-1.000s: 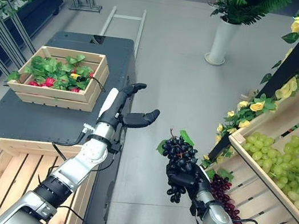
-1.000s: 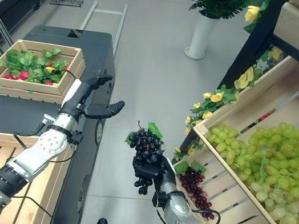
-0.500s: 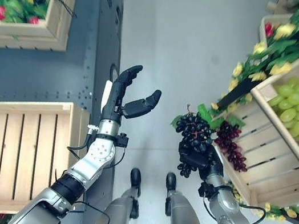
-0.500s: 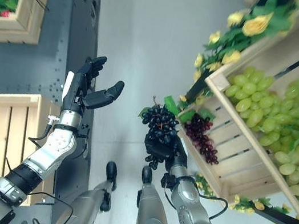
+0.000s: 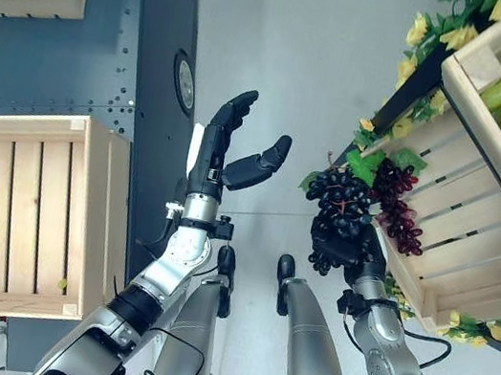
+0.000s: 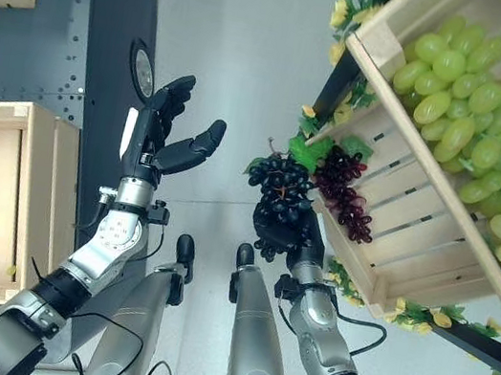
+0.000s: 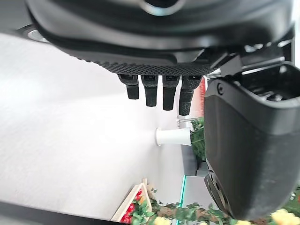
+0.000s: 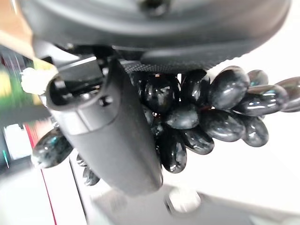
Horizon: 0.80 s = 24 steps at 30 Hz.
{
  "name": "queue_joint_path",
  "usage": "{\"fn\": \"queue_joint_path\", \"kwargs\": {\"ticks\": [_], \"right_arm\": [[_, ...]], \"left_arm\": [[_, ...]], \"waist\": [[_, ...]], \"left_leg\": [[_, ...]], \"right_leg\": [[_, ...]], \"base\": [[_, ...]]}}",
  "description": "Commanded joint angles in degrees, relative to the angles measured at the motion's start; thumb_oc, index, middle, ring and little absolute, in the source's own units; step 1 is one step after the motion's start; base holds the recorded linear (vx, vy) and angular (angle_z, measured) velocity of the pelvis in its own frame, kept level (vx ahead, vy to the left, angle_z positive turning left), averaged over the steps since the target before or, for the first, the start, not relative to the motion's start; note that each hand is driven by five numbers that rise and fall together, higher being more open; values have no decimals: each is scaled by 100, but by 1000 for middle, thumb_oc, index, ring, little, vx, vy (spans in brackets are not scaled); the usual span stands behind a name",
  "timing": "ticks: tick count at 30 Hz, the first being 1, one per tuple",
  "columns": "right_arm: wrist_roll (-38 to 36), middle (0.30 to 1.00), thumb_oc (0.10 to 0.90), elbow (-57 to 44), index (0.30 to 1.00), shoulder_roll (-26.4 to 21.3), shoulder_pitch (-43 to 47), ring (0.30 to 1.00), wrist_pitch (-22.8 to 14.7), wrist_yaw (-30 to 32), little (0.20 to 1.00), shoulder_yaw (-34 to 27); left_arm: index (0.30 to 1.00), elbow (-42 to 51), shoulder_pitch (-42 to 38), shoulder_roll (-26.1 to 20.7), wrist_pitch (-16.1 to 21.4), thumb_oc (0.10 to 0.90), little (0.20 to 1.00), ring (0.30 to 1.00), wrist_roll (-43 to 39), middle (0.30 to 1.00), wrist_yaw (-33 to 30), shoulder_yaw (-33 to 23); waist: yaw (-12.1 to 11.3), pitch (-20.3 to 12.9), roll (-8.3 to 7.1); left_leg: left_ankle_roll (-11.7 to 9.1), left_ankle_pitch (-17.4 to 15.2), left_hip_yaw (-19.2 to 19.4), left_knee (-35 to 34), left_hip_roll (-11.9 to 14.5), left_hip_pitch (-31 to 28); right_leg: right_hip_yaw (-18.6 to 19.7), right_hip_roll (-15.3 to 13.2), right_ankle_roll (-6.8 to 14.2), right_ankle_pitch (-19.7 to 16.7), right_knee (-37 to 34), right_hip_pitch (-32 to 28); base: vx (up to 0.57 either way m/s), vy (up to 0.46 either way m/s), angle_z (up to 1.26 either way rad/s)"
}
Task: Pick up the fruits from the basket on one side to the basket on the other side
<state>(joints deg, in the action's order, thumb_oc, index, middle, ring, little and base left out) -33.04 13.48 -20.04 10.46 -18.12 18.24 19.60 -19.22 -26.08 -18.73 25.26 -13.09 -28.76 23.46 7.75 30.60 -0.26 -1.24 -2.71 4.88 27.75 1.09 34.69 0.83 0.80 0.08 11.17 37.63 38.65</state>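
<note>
The right hand [image 5: 341, 250] is clamped around a bunch of black grapes [image 5: 341, 196] held over the floor, the empty wooden crate [image 5: 27, 216] lying well apart to its left, beyond the open, empty left hand [image 5: 228, 150].

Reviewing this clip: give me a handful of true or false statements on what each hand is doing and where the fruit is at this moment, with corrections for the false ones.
1. The right hand is closed around a bunch of black grapes. True.
2. The left hand holds a bunch of green grapes. False: it is open and holds nothing.
3. The slatted wooden crate on the robot's left has grapes in it. False: no fruit lies on its slats.
4. Green grapes lie in the tilted crate on the shelf to the robot's right. True.
5. A bunch of dark red grapes lies in the lower shelf crate, beside the black bunch. True.
</note>
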Motion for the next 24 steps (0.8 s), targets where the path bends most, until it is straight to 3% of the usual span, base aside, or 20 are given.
{"fn": "queue_joint_path", "kwargs": {"ticks": [1, 16, 18, 21, 22, 24], "right_arm": [[509, 300, 400, -1261, 300, 115, 240, 300, -1155, 681, 300, -706], [926, 300, 400, -1272, 300, -394, 230, 300, -1096, 2100, 300, -1922], [1230, 300, 400, -1171, 300, -514, 231, 300, -943, 2419, 300, -2053], [1753, 300, 400, -867, 300, -833, 450, 300, -458, 2784, 300, -2086], [2007, 300, 400, -571, 300, -1055, 610, 300, -137, 2919, 300, -2076], [2124, 300, 400, -254, 300, -1224, 776, 300, 65, 3031, 300, -2043]], "left_arm": [[900, 797, -455, -34, 435, 800, 900, 900, 388, 900, -270, -10], [900, 862, -478, -390, 62, 800, 900, 900, 190, 900, 15, -183], [900, 850, -493, -418, 29, 800, 900, 900, 282, 900, 43, -145], [900, 808, -654, -505, -110, 800, 900, 900, 332, 900, 55, -86], [900, 768, -735, -562, -180, 800, 900, 900, 266, 900, 110, -75], [900, 727, -825, -606, -207, 800, 900, 900, 214, 900, 171, -62]], "waist": [[48, -80, -99], [105, -80, -193], [108, -80, -215], [83, -80, -242], [44, -80, -255], [8, -80, -261]], "left_leg": [[192, -614, 163, 530, -326, 167], [215, -693, 326, 650, -238, 371], [216, -739, 333, 661, -239, 331], [215, -746, 341, 676, -236, 357], [205, -747, 335, 686, -244, 371], [204, -714, 333, 683, -244, 427]], "right_leg": [[-351, 159, 86, -188, -341, -367], [-428, 99, 119, -232, -348, -228], [-437, 100, 132, -220, -376, -283], [-466, 93, 142, -230, -367, -250], [-501, 81, 153, -236, -361, -236], [-535, 70, 151, -273, -361, -176]], "base": [[34, -19, -12], [37, -48, -1], [42, -43, 0], [19, -45, 1], [20, -58, 2], [-1, -62, 6]]}}
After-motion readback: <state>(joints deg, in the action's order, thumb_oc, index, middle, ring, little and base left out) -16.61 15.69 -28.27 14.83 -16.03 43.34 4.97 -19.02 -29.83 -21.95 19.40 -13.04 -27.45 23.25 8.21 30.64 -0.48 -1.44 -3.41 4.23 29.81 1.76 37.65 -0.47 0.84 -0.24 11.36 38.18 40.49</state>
